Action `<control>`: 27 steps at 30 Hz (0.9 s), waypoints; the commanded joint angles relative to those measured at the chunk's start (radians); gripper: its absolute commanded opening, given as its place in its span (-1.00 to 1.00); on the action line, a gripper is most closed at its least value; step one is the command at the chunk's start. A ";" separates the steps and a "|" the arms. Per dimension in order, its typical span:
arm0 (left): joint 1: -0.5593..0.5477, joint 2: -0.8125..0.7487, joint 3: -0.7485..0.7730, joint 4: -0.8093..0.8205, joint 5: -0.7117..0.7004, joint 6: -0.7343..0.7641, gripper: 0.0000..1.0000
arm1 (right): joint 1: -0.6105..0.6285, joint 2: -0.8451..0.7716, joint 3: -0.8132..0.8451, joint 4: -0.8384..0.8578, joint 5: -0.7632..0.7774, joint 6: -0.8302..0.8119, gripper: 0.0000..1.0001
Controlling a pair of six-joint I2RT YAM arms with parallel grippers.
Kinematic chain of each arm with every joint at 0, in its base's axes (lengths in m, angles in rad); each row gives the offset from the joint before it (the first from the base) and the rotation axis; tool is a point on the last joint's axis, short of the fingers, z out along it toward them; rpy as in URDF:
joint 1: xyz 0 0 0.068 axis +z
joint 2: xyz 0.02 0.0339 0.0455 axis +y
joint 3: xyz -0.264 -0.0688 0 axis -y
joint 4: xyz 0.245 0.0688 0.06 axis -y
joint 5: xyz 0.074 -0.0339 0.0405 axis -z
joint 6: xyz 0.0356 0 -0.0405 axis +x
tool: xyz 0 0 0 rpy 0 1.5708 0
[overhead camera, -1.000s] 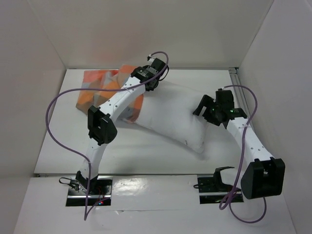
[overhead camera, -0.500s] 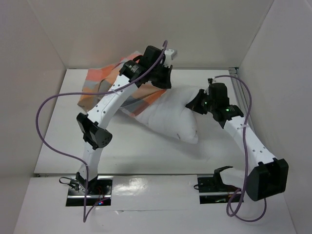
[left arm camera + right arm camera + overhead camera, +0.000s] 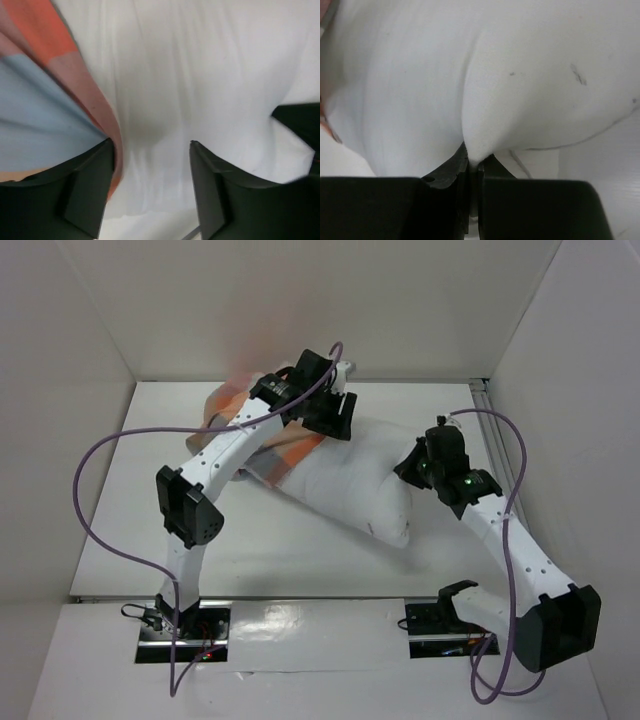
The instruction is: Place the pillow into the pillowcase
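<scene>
The plump white pillow (image 3: pixel 355 475) lies across the middle of the table, its left end inside the mouth of the checked orange, blue-grey and tan pillowcase (image 3: pixel 285 460). The pillowcase bunches up at the back left, mostly under my left arm. My left gripper (image 3: pixel 152 187) stands open over the pillow (image 3: pixel 200 80), with the pillowcase edge (image 3: pixel 75 80) beside its left finger and nothing held. At the pillow's right end my right gripper (image 3: pixel 473 167) is shut on a pinched fold of the pillow (image 3: pixel 485 100). From above, the right gripper (image 3: pixel 415 462) meets the pillow's right edge.
White walls close the table in on the left, back and right. A metal rail (image 3: pixel 483 400) runs along the far right edge. Purple cables loop from both arms. The arm bases (image 3: pixel 180 625) sit at the near edge.
The left gripper has let go of the pillowcase and opened. The right gripper closed on the pillow's right end and shifted it slightly. The pillowcase sits further over the pillow's left end.
</scene>
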 commanded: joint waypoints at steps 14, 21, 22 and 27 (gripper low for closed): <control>-0.106 -0.777 -0.932 0.092 -0.734 -0.382 0.47 | -0.128 -0.036 0.201 -0.152 0.082 -0.090 1.00; -0.096 -0.778 -1.237 0.453 -0.639 -0.258 0.99 | -0.147 -0.036 0.201 -0.173 0.038 -0.111 1.00; -0.096 -0.764 -1.250 0.475 -0.639 -0.258 0.97 | -0.147 -0.036 0.201 -0.173 0.027 -0.120 1.00; -0.096 -0.741 -1.385 0.668 -0.680 -0.342 0.72 | -0.147 -0.036 0.191 -0.153 0.005 -0.130 1.00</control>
